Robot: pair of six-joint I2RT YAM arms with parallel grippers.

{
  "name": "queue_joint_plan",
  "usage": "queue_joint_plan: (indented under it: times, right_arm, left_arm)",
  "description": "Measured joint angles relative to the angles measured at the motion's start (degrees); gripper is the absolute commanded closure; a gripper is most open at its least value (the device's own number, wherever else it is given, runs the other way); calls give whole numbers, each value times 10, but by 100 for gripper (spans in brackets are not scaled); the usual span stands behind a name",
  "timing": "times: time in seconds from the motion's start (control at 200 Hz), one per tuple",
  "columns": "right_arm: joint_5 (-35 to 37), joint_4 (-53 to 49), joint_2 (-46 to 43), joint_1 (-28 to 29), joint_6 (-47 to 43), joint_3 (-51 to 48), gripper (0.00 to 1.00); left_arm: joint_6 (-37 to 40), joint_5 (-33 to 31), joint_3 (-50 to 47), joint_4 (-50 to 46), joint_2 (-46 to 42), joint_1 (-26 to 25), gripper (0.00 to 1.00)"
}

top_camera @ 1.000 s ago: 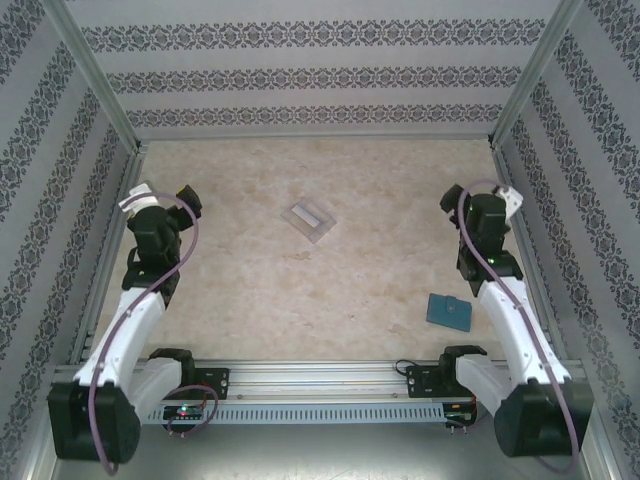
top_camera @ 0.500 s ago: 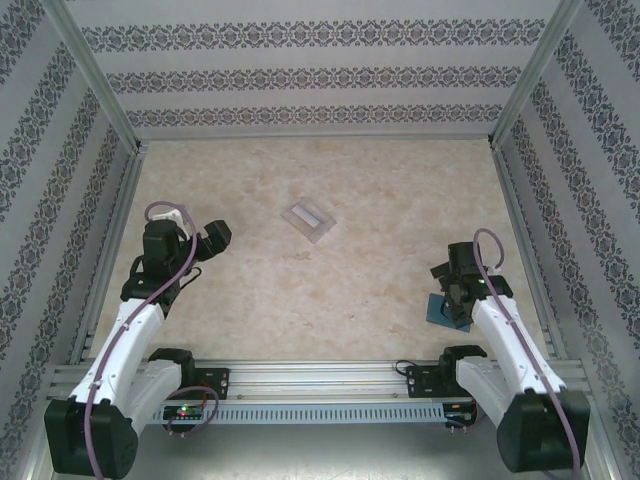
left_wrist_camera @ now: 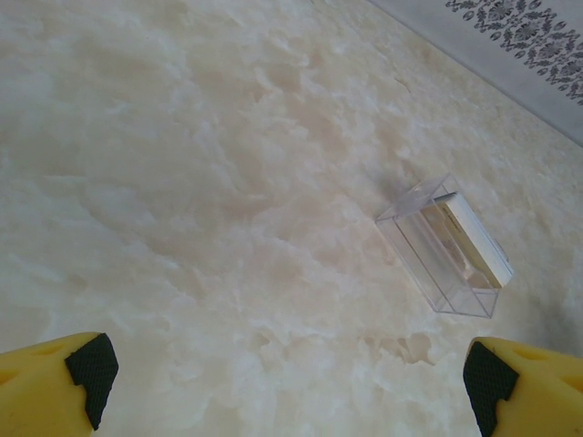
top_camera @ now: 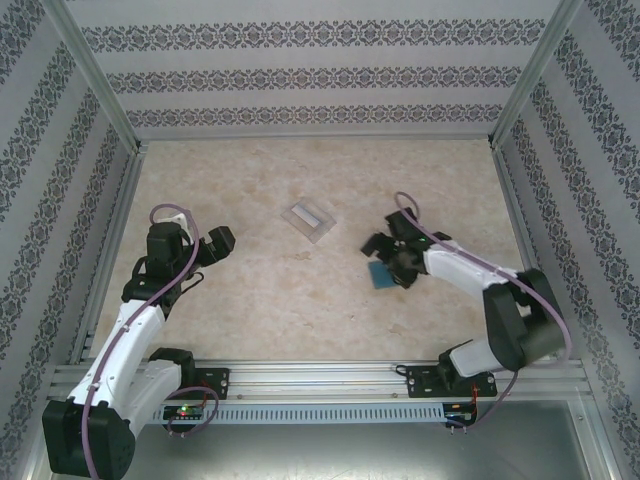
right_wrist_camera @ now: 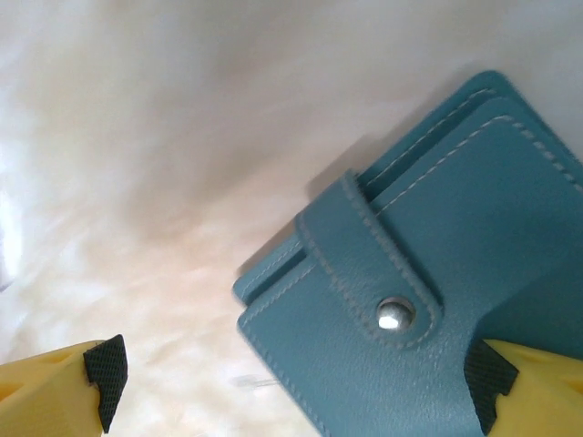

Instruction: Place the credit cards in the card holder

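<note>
Top external view: the left gripper [top_camera: 215, 243] stands released, jaws wide, over bare table [top_camera: 250, 180] at the left, well apart from the clear plastic stand [top_camera: 309, 219] near mid-table. The right gripper [top_camera: 390, 262] is also released, poised over the card holder [top_camera: 380, 275], which lies flat on the table right of centre.

Left wrist view: the left gripper [left_wrist_camera: 287, 378] is spread wide with nothing between its fingertips [left_wrist_camera: 91, 371]. The clear plastic stand [left_wrist_camera: 428, 250] rests ahead to the right. A pale thin slab [left_wrist_camera: 474, 238] stands on edge inside it; its identity cannot be confirmed.

Right wrist view: the right gripper [right_wrist_camera: 296, 378] is spread wide and grips nothing. The card holder [right_wrist_camera: 474, 228], closed by a tab with a metal snap [right_wrist_camera: 394, 314], lies below, nearer the right-hand fingertip. Contact cannot be determined.
</note>
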Motion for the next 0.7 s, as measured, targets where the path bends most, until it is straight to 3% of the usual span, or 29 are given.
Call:
queue_joint_plan:
  times: [0.15, 0.315, 0.455, 0.699]
  right_arm:
    - [-11, 10, 19, 51, -48, 56, 2]
    - [8, -15, -28, 30, -62, 49, 2]
    - [21, -34, -57, 22, -35, 26, 20]
    - [32, -73, 3, 43, 3, 45, 20]
  left_arm:
    - [0, 28, -2, 0, 4, -9, 1]
    - [0, 49, -2, 5, 17, -29, 0]
    - [5, 55, -2, 5, 41, -59, 0]
    - [14, 64, 9, 19, 91, -111, 1]
